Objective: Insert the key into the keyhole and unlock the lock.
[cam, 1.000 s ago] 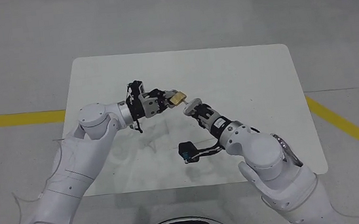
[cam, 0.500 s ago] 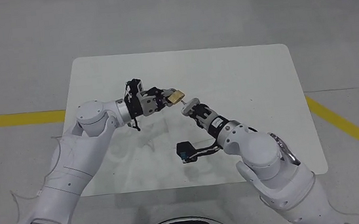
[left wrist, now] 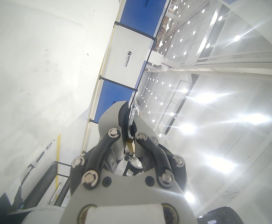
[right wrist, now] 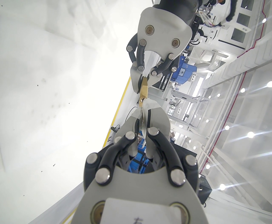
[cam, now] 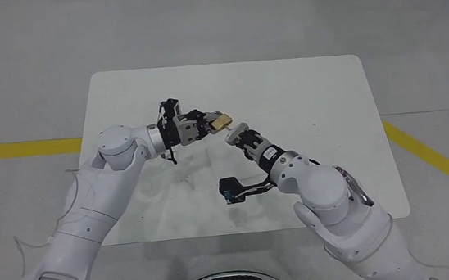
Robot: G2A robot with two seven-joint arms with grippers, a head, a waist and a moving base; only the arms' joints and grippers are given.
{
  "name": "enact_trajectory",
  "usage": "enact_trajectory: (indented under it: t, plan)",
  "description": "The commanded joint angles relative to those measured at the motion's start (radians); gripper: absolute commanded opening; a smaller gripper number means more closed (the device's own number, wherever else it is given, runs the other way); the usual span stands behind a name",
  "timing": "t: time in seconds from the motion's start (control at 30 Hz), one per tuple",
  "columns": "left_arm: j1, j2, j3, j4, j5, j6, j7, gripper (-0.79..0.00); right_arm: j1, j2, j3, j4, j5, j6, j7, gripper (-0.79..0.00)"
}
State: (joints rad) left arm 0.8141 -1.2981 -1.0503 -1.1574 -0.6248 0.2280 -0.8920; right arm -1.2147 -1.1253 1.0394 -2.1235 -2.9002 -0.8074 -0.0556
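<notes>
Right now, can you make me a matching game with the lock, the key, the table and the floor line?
Things:
1 lock
2 key
3 table
4 floor line

Matches:
A white, under both arms
B yellow, on the ground
C pinched in the left tool
D pinched in the right tool

Pairs: 1-C, 2-D, 3-A, 4-B

The lock (right wrist: 144, 89) is glossy brass-coloured metal, the table (cam: 310, 90) smooth matt white.
</notes>
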Motion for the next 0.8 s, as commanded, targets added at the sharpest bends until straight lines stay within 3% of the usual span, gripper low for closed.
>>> enact_trajectory:
  t: [0.0, 0.77]
  plan:
    - [0.002, 0.000, 0.000, -0.003, -0.001, 0.000, 0.003, -0.785, -0.001, 0.000, 0.000, 0.000, 0.000, -0.002, 0.002, -0.785]
    - [0.019, -0.002, -0.012, -0.024, -0.025, 0.019, 0.068, -0.785, -0.014, -0.008, -0.014, -0.016, -0.005, -0.001, 0.074, -0.785]
